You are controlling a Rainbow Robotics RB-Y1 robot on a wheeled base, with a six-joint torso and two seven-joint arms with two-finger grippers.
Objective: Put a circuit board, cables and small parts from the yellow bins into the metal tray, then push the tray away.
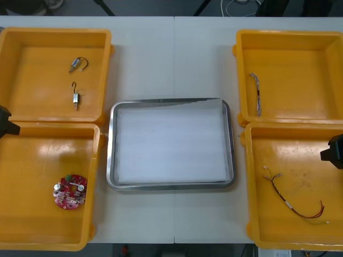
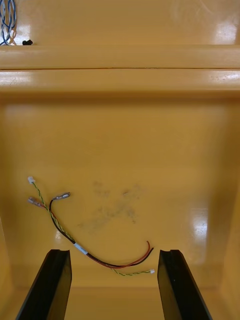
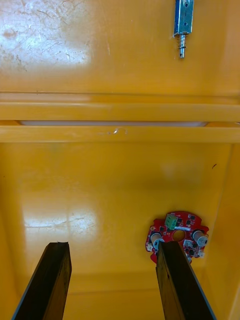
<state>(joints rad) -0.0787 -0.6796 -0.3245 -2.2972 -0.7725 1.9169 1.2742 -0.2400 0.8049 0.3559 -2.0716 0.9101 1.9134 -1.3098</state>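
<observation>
A round red circuit board (image 1: 69, 191) lies in the near left yellow bin (image 1: 32, 225). My left gripper (image 3: 115, 285) hovers open over that bin, and the board (image 3: 177, 234) sits just past one finger (image 3: 182, 285). In the front view the left gripper (image 1: 6, 123) shows at the table's left edge. A red and yellow cable (image 1: 293, 202) lies in the near right bin (image 1: 300, 238). My right gripper (image 2: 116, 285) is open above it, and the cable (image 2: 85, 235) runs between and beyond the fingertips. The metal tray (image 1: 110, 155), white inside, holds nothing.
Two small metal parts (image 1: 78, 64) (image 1: 75, 97) lie in the far left bin (image 1: 32, 107); one of these parts (image 3: 182, 20) shows beyond the bin walls. A twisted blue and white cable (image 1: 256, 93) rests in the far right bin (image 1: 316, 107). Bare table surrounds the tray.
</observation>
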